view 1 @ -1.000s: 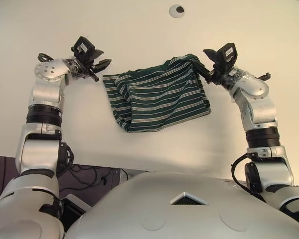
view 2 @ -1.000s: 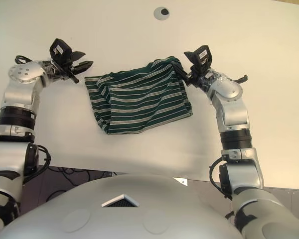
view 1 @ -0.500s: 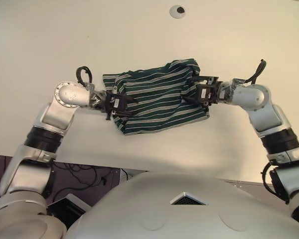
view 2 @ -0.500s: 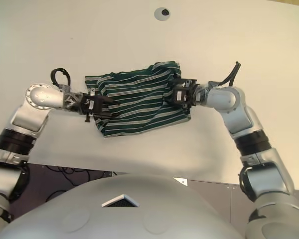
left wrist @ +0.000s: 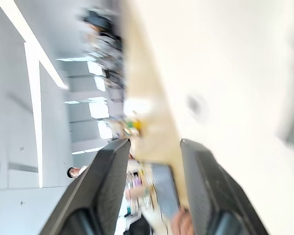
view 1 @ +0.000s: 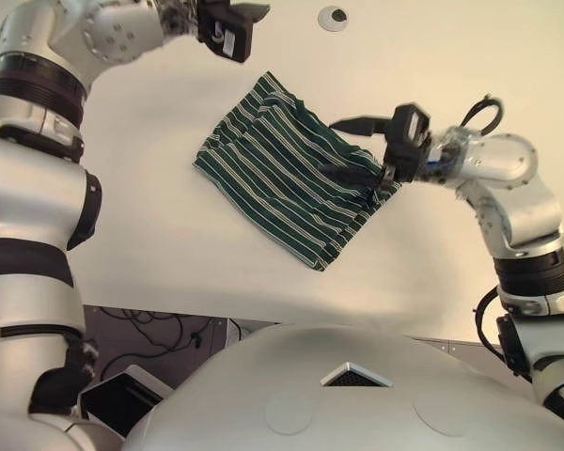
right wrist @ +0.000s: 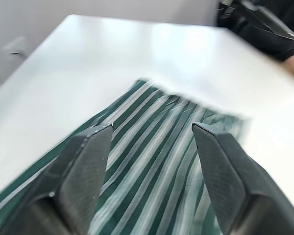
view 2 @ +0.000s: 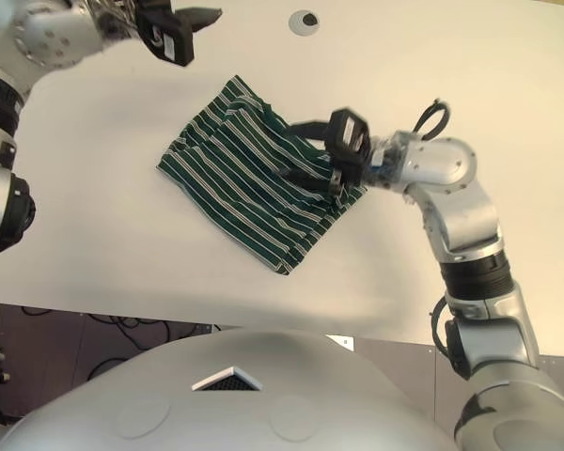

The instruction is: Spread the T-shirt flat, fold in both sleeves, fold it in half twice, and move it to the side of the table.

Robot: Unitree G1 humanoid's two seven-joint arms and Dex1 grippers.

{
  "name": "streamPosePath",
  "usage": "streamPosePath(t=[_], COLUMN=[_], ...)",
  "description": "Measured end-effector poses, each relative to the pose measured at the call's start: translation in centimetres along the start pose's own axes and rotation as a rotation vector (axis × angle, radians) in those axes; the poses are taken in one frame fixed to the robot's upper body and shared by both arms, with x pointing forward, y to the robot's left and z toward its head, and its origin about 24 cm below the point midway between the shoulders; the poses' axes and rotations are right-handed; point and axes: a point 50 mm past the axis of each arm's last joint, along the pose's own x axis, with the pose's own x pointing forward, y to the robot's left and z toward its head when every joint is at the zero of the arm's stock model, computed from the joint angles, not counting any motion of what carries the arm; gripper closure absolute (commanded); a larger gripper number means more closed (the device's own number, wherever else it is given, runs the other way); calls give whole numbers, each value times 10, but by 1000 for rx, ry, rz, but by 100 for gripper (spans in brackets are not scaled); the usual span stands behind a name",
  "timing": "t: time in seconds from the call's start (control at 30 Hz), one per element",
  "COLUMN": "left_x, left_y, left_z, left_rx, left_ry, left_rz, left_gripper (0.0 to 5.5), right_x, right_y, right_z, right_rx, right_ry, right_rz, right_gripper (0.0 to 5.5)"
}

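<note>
Surface [view 1: 470,66]: it has not shifted in your head views, so what follows is real movement and not the camera.
Shirt [view 1: 282,183]: half a second ago the folded green-striped bundle lay square to the near edge. It has now swung round into a diamond with one corner pointing at the near edge. It sits about mid-surface, well short of either side edge.
Left jaws: they were low at the shirt's left edge and have since lifted clear toward the far left corner. They are spread, with nothing between them.
Right jaws: they were against the shirt's right edge and remain on that side, now over its right corner. They too are spread and grip no cloth.
Meaning: the shirt looks fully folded, so you seem to be turning it in place. The turn has not yet carried it to a side, and with both grips let go it will need retaking or pushing.
Shirt against jaws: it is well apart from the left pair. The right pair straddles the right corner, both fingers raised well above the fabric. From the right wrist, the stripes run under and ahead of both fingers.
</note>
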Motion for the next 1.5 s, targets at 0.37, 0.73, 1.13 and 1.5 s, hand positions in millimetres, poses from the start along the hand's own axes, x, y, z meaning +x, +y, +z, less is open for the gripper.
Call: streamPosePath(t=[0.37,0.73,1.13,1.5], left_x=[-10,38,-83,-96], left_y=[-114,-75,-130,-192], left_z=[14,-17,-21,52], left_rx=[-129,290,-810,-539], left_ry=[-72,255,57,-160], left_rz=[-799,-359,-85,-255], left_gripper=[368,368,283,252], right_x=[-21,9,-112,-59], right_y=[6,1,33,59], right_z=[-62,-60,-97,-92], right_rx=[-283,-244,408,-406], right_ry=[499,384,335,324], right_rz=[140,129,-315,-164], right_gripper=[255,255,183,159])
